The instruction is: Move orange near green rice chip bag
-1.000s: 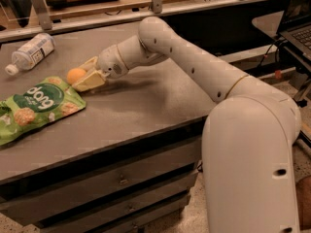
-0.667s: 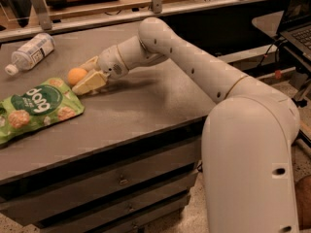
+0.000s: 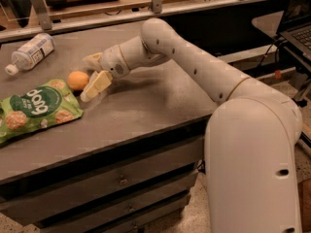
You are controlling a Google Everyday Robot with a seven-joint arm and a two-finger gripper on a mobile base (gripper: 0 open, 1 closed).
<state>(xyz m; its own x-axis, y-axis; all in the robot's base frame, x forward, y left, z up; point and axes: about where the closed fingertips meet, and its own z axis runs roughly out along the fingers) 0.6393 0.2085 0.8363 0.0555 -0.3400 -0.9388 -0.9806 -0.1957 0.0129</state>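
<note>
- Camera view, the layout: the grey table (image 3: 146,106) carries the green rice chip bag (image 3: 36,108) lying flat at its 9 o'clock edge. A clear plastic bottle (image 3: 30,52) lies on its side toward the 11 o'clock corner, well apart from the rest.
- Camera view, the task's thing: the orange (image 3: 77,80) sits on the tabletop at about 1 o'clock from the bag. It is just beside the bag's upper right corner and looks close to touching it.
- Camera view, the arm: the gripper (image 3: 87,78) reaches in low from 3 o'clock of the orange. Its fingers stand apart. The far finger is clear of the fruit at its 1 o'clock, and the near finger (image 3: 97,84) lies along its 4 o'clock side and seems to touch it. Nothing is clamped.
- Step in hand, as I judge it: the orange already rests near the bag, so what remains is to let go cleanly and back away.
- Doing it well:
  - Keep the fingers wide and lift a little before retreating.
  - Draw back toward 3 o'clock along the line of the fingers, not sideways.
- The risk: a round fruit rolls easily, and a brush from the near finger could send it toward 12 o'clock, away from the bag.
</note>
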